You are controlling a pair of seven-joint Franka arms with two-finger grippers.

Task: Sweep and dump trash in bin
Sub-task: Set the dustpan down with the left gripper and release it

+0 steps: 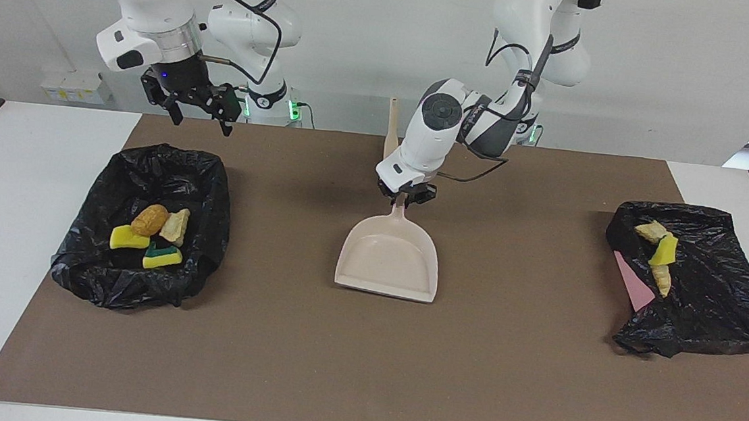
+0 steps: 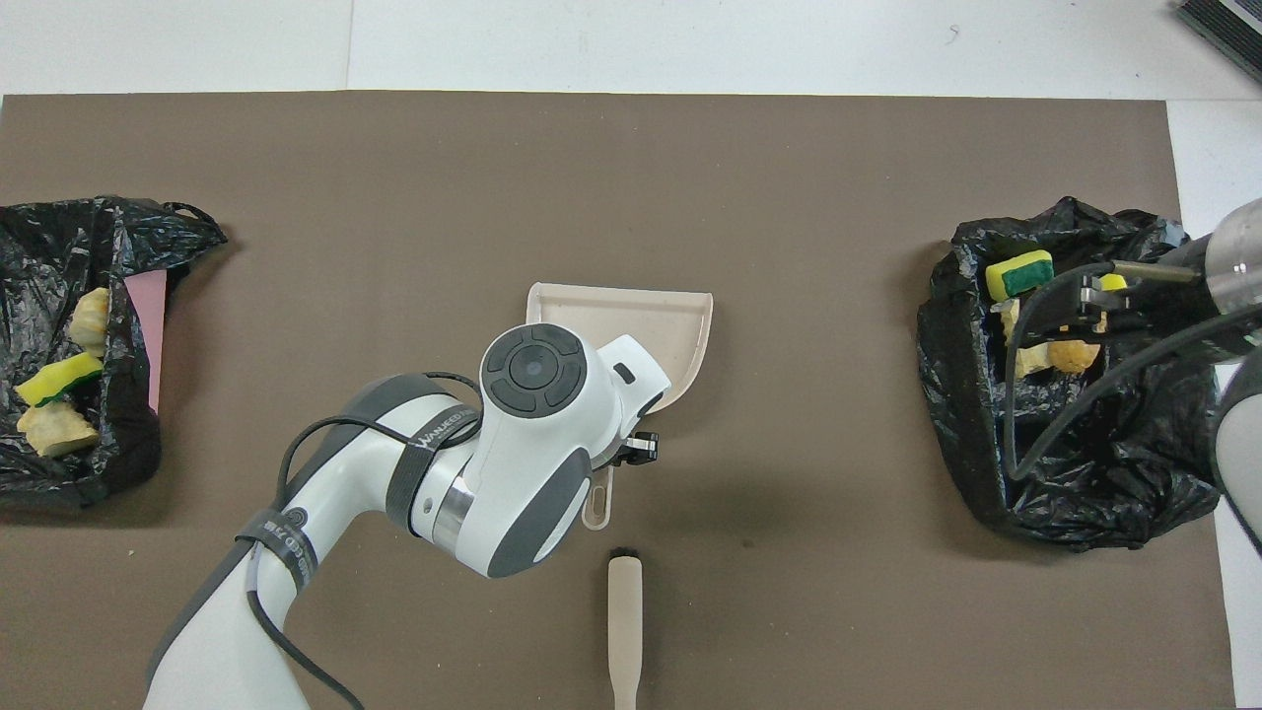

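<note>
My left gripper (image 1: 406, 195) (image 2: 619, 461) is shut on the handle of the beige dustpan (image 1: 389, 260) (image 2: 631, 304). The empty pan hangs low over the middle of the brown mat, mouth pointing away from the robots. The bin (image 1: 211, 176) (image 2: 951, 394), lined with a black bag, stands at the right arm's end. Trash (image 1: 150, 231) (image 2: 1020, 274) lies in it: yellow sponge pieces and tan chunks. My right gripper (image 1: 201, 114) (image 2: 1085, 304) hangs open and empty over the bin's edge nearest the robots.
A crumpled black bag (image 1: 713, 294) (image 2: 49, 256) at the left arm's end holds more sponge and bread scraps (image 1: 662, 253) (image 2: 59, 380) beside a pink sheet (image 1: 633, 280). The beige brush (image 2: 624, 621) lies on the mat near the robots, partly hidden by the left arm in the facing view.
</note>
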